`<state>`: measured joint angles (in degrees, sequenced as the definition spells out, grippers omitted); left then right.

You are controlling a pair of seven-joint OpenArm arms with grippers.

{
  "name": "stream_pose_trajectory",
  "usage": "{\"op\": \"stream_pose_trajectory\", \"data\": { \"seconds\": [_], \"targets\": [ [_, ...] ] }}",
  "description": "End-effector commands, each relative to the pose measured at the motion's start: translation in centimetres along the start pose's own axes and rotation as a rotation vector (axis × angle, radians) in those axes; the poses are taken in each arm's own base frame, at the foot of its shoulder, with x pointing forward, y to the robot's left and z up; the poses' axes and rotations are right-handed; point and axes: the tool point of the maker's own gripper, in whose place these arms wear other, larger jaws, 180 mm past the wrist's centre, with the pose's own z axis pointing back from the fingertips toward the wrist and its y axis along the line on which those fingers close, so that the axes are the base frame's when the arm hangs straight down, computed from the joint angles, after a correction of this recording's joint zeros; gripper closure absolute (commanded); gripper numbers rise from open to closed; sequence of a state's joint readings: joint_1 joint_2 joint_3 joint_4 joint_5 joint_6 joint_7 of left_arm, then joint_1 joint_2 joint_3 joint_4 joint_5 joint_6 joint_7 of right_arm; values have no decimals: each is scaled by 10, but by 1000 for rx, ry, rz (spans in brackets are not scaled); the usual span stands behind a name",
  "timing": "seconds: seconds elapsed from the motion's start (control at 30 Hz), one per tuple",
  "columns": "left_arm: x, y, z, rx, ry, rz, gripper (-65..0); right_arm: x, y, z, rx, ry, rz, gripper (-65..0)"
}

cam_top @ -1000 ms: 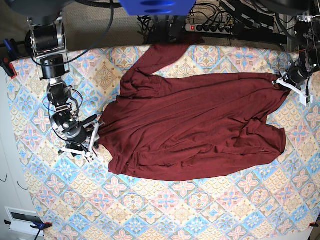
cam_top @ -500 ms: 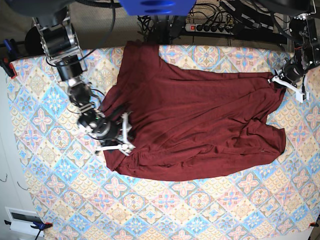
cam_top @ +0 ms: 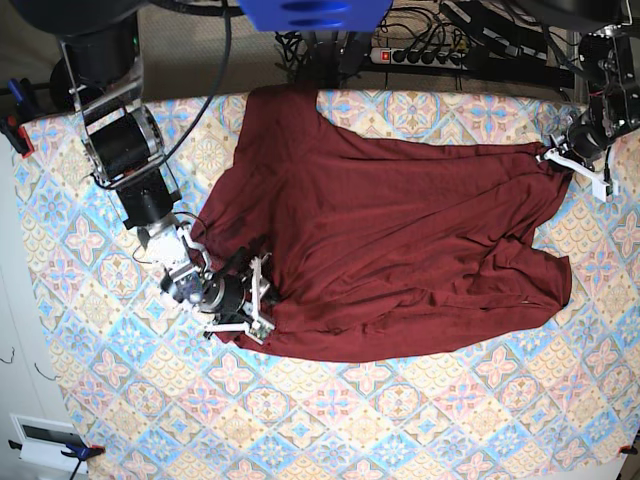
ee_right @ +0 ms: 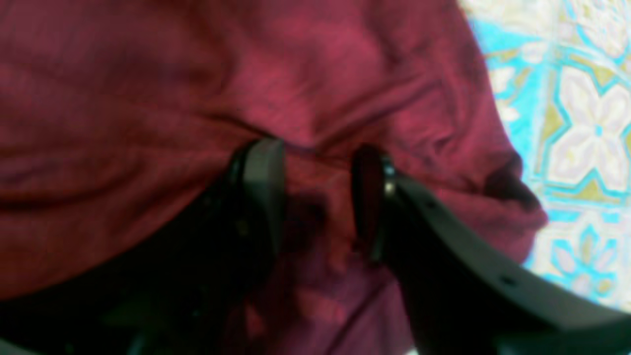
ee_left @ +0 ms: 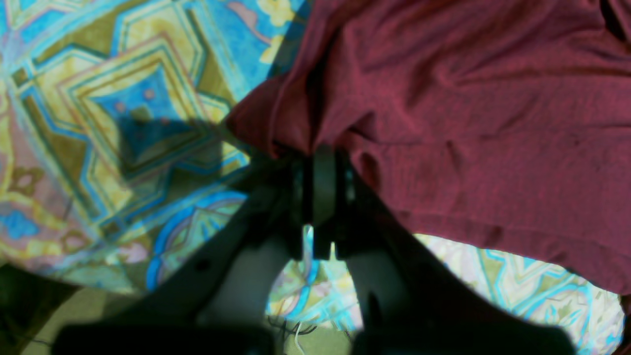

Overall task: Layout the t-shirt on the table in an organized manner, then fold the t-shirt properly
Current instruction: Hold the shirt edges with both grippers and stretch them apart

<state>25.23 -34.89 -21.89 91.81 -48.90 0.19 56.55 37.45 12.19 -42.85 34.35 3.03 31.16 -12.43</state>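
Observation:
The maroon t-shirt (cam_top: 400, 250) lies spread across the middle of the patterned table (cam_top: 400, 420), wrinkled along its lower right. At the far right, my left gripper (cam_top: 553, 160) is shut on the shirt's corner. The left wrist view shows that gripper (ee_left: 320, 167) pinching a bunched hem of the t-shirt (ee_left: 468, 98) well above the table (ee_left: 123, 98). My right gripper (cam_top: 258, 300) rests on the shirt's lower left part. In the right wrist view, the gripper (ee_right: 315, 197) stands open, fingers (ee_right: 261, 197) apart on the fabric of the t-shirt (ee_right: 148, 74), near the table (ee_right: 581, 123).
A power strip (cam_top: 430, 55) with cables lies behind the table's far edge. Clamps (cam_top: 12, 125) hold the cloth at the left edge. A white box (cam_top: 45, 440) sits off the lower left corner. The shirt's upper left reaches the far edge.
The right arm swung from the table beside the shirt's left edge onto the shirt's lower left. The shirt's upper left part spread wider. The left gripper kept its hold.

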Motion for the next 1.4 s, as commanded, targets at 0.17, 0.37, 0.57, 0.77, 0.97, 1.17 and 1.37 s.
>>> {"op": "stream_pose_trajectory", "data": {
  "seconds": [0.17, 0.37, 0.57, 0.77, 0.97, 1.17, 1.37],
  "targets": [
    [22, -6, 9, -11, -61, -33, 0, -7, -60, 7, -144, 33, -41, -236],
    [35, -35, 20, -68, -123, -73, 0, 8, -119, 29, -330, -3, -40, -241],
    [48, -60, 36, -122, -208, -73, 0, 2, -130, 38, -358, 2, -41, -237],
    [63, -45, 50, -91, -273, -30, 0, -15, -146, 53, -394, 26, -53, -236],
    [76, -74, 68, -194, -326, -32, 0, 4, -173, 78, -449, -27, 4, -236],
    [63, -64, 71, -166, -294, -38, 0, 4, -176, 104, -493, -33, 24, -236],
    [62, -52, 72, -133, -275, -55, 0, 7, -145, 119, -504, -86, -24, -236]
  ]
}}
